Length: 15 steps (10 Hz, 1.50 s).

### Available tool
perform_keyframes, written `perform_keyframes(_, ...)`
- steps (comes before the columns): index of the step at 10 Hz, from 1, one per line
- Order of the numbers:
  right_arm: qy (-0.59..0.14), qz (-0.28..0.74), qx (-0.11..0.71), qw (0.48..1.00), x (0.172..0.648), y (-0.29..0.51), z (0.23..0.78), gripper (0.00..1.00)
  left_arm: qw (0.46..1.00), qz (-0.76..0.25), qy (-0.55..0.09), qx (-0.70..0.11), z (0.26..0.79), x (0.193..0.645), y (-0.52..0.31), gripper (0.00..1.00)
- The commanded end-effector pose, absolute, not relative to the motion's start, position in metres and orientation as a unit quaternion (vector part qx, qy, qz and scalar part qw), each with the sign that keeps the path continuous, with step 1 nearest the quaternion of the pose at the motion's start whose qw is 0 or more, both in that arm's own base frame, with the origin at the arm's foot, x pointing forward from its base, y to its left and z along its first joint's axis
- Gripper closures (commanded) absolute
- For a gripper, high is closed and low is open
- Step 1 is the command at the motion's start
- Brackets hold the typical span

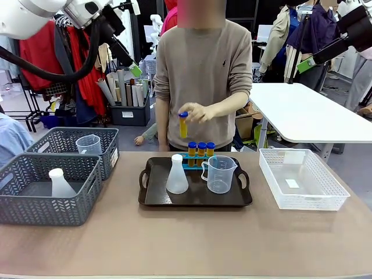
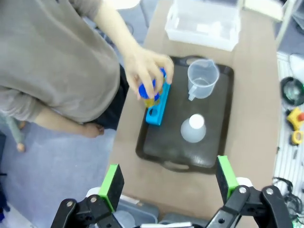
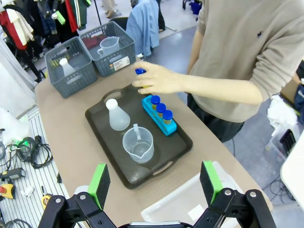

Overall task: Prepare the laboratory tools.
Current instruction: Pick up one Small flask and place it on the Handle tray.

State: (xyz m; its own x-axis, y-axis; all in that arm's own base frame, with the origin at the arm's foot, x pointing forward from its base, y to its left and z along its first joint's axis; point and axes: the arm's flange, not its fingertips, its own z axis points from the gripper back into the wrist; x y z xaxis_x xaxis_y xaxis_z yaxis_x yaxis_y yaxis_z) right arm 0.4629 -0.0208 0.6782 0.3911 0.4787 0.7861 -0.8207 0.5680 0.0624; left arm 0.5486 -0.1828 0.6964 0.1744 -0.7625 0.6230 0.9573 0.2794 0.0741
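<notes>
At the centre of the front view a person's hand [image 1: 200, 111] holds an amber tube [image 1: 183, 124] above the blue rack [image 1: 200, 158], which already carries three capped tubes [image 1: 201, 149] at the far edge of the dark tray [image 1: 195, 200]. The flask [image 1: 177, 175] and beaker [image 1: 220, 174] stand just in front of the rack. The left pincer [image 2: 167, 181] gapes wide and empty, high up to the left of the tray; the right pincer [image 3: 154, 183] is likewise wide and empty, up at the right of the desk [image 1: 192, 241].

The step appears to be seating the last tube. To do it well, bring the tube upright over the free hole at the rack's left end, lower straight, and avoid knocking the neighbouring caps. Both arms should probably hold clear until the hand leaves.
</notes>
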Motion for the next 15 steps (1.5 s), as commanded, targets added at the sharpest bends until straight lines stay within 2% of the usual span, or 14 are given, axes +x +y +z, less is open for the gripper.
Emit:
perform_keyframes(1,-0.378,0.406,0.233,0.799,0.462,-0.019,0.680,0.00,0.725,-0.573,-0.304,-0.232,0.695,0.541,-0.156,0.00)
perform_keyframes(3,-0.378,0.406,0.233,0.799,0.462,-0.019,0.680,0.00,0.729,-0.552,-0.327,-0.239,0.701,0.532,-0.139,0.00)
perform_keyframes(6,-0.378,0.406,0.233,0.799,0.462,-0.019,0.680,0.00,0.744,-0.532,-0.355,-0.194,0.706,0.528,-0.121,0.00)
perform_keyframes(15,-0.378,0.406,0.233,0.799,0.462,-0.019,0.680,0.00,0.749,-0.523,-0.352,-0.202,0.718,0.534,-0.118,0.00)
